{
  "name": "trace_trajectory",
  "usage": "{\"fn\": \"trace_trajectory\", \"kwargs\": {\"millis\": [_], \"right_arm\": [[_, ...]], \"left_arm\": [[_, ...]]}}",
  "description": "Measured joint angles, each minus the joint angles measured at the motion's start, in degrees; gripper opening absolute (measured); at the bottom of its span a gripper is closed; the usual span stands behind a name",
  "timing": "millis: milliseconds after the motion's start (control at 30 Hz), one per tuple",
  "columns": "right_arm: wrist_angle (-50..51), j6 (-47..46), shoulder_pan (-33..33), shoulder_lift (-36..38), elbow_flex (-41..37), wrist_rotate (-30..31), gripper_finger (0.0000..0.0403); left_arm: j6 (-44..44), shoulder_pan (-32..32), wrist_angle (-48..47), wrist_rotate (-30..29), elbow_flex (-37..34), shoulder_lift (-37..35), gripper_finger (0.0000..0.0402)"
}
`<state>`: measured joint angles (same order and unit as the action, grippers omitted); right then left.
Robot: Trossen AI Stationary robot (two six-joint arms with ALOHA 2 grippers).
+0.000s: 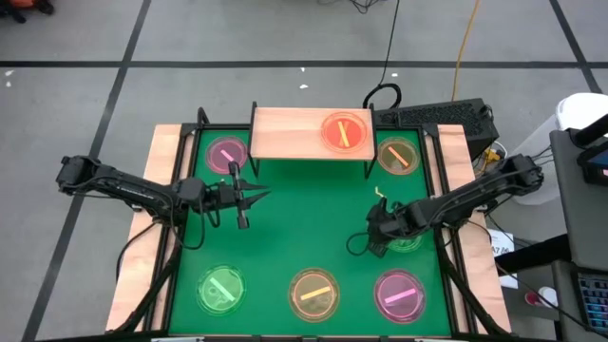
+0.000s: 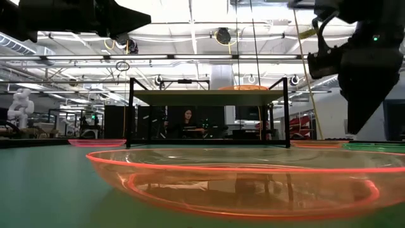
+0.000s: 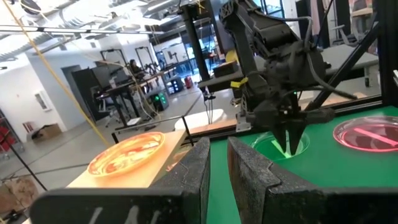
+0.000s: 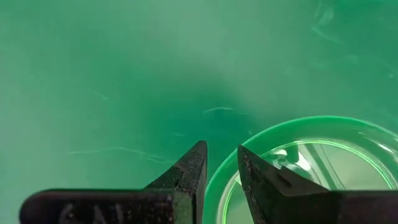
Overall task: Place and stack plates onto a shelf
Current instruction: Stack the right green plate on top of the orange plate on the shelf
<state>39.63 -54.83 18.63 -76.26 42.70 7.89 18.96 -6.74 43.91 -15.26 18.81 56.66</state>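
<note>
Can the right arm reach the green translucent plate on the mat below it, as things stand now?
Probably yes. The right gripper hangs directly over the rim of the green translucent plate, its fingers slightly apart, and nothing lies between them on the green mat.

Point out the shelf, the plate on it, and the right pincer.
shelf [image 1: 285, 133]: high view, bare wood of its top, beside the plate.
orange plate [image 1: 345, 131]: high view, its centre, on the stripe.
right pincer [image 4: 221, 163]: right wrist view, midway between its fingertips, above a green plate's rim.
</note>
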Motion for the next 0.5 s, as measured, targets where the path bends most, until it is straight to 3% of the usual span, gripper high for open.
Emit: {"fn": "trace_trajectory", "kwargs": {"millis": [500], "right_arm": [[4.24, 1.56, 0.28, -3.00, 3.09, -2.13, 0.0073]], "left_arm": [[0.15, 0.00, -0.38, -0.01, 0.00, 0.00, 0.0062]]}}
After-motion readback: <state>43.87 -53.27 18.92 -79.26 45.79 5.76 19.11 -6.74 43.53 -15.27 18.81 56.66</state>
